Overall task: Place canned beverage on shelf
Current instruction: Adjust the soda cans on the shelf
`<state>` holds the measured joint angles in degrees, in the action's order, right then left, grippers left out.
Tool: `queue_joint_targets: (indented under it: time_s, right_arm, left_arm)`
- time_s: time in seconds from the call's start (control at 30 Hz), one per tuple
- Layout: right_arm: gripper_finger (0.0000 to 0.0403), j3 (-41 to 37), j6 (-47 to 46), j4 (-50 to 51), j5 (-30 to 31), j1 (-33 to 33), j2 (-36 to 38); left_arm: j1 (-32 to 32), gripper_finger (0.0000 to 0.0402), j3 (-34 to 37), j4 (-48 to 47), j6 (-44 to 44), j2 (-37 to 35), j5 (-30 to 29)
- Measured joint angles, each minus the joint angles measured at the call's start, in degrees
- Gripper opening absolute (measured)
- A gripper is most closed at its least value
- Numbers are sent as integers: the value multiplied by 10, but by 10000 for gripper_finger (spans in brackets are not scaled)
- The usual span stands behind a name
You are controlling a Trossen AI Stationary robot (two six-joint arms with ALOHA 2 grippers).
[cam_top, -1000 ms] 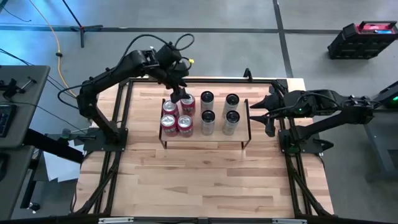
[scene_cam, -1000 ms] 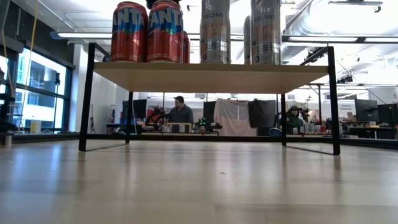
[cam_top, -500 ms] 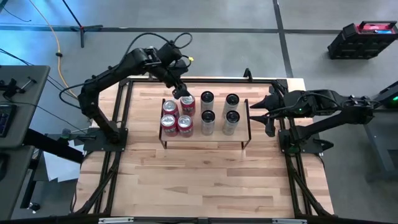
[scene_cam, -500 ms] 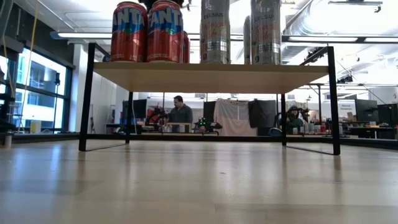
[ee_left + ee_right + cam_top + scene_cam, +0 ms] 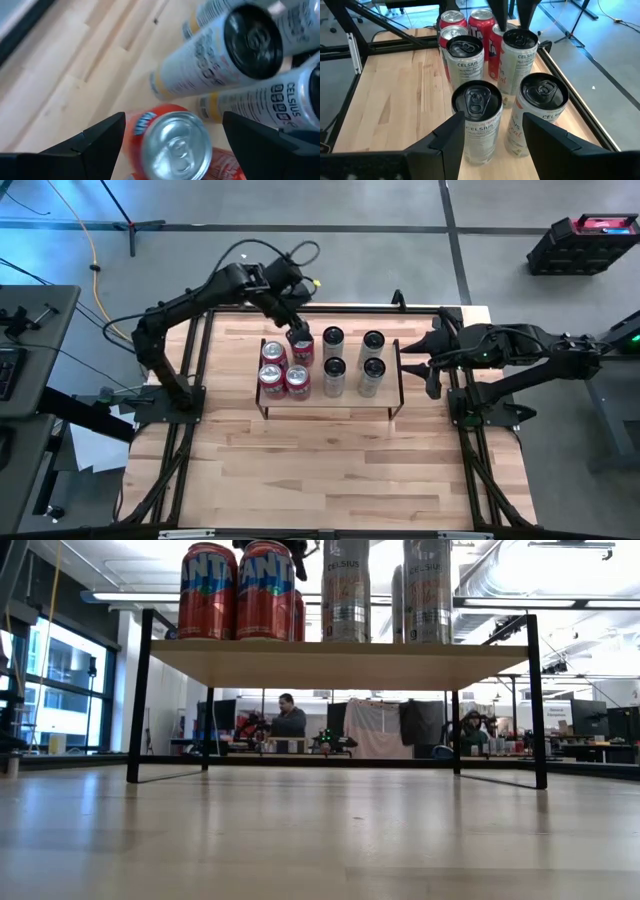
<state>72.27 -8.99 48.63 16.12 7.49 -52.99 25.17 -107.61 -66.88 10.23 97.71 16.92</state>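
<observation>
aluminium is what i deal with: a red can [image 5: 301, 349] stands upright on the shelf [image 5: 390, 395], second from the left in its far row, beside three other red cans and four pale tall cans [image 5: 334, 339]. in the high view my left gripper [image 5: 297, 335] hangs just over this can, and my right gripper [image 5: 420, 366] waits off the shelf's right end.

in the low view the red cans [image 5: 238, 590] stand on the board, their tops cut off by the frame, and only a dark bit of my left gripper shows above them.

in my left wrist view the silver lid [image 5: 176, 144] lies between my two dark fingers [image 5: 100, 140], which stand spread apart with nothing gripped. i judge the can is light, rigid but easy to dent, and smooth; the best hold is around the middle of its wall.

in my right wrist view my fingers [image 5: 447, 140] are parted and empty. i cannot tell if the left fingers touch the can.
</observation>
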Motion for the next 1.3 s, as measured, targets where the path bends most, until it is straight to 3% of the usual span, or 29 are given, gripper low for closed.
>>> queue_joint_targets:
  time_s: [0.8, 1.07, 1.13, 1.3]
  right_arm:
    - [184, 0, 5, -1, 0, 0, 0]
    - [184, 0, 5, 0, 0, 0, 0]
    - [184, 0, 5, 0, 0, 0, 0]
    - [184, 0, 5, 0, 0, 0, 0]
  left_arm:
    - [-27, 326, 0, -34, 16, -2, -18]
    - [-22, 326, 0, -40, -21, -42, -24]
    - [-29, 326, 0, -61, -56, -63, -43]
    - [-65, 326, 0, -120, -150, -113, -161]
